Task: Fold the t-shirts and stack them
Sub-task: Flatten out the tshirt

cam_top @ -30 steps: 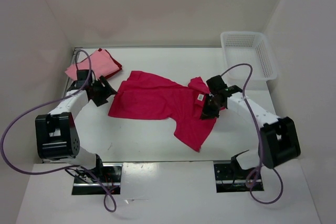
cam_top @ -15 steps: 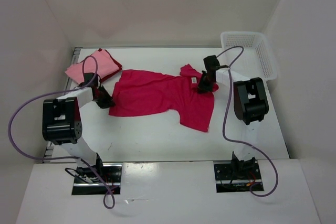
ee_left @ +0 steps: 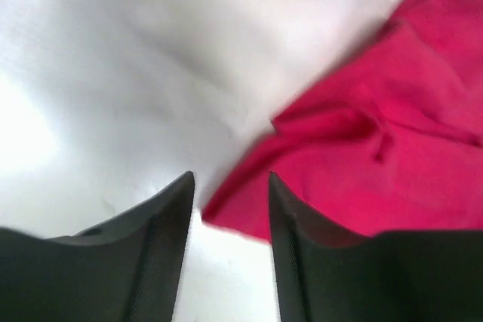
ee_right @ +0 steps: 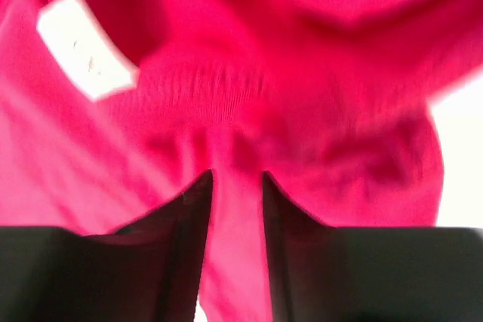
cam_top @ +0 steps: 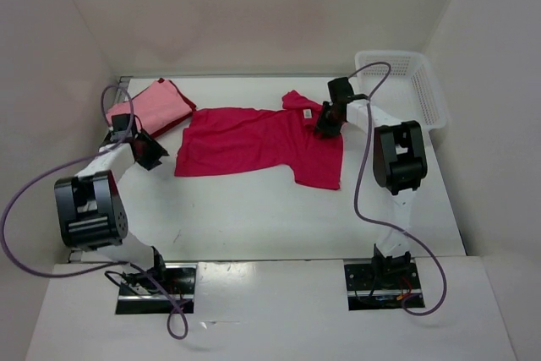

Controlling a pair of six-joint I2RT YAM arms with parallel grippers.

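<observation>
Spread t-shirt (cam_top: 254, 137) is seen in plain crimson-magenta, no print. A white label (ee_right: 84, 44) is noted at its collar. Folded t-shirt (cam_top: 150, 106) is registered as plain light pink. Dark red t-shirt (cam_top: 188, 112) is shown only as an edge under the pink one. Basket (cam_top: 404, 82) is rendered white with a grid-mesh pattern. Table (cam_top: 254, 217) is shown white. Left gripper (ee_left: 230, 186) and right gripper (ee_right: 238, 182) are seen in black. Left arm (cam_top: 110, 161) and right arm (cam_top: 397, 154) are finished in white with black joints. Cables (cam_top: 357, 188) are seen in purple.
</observation>
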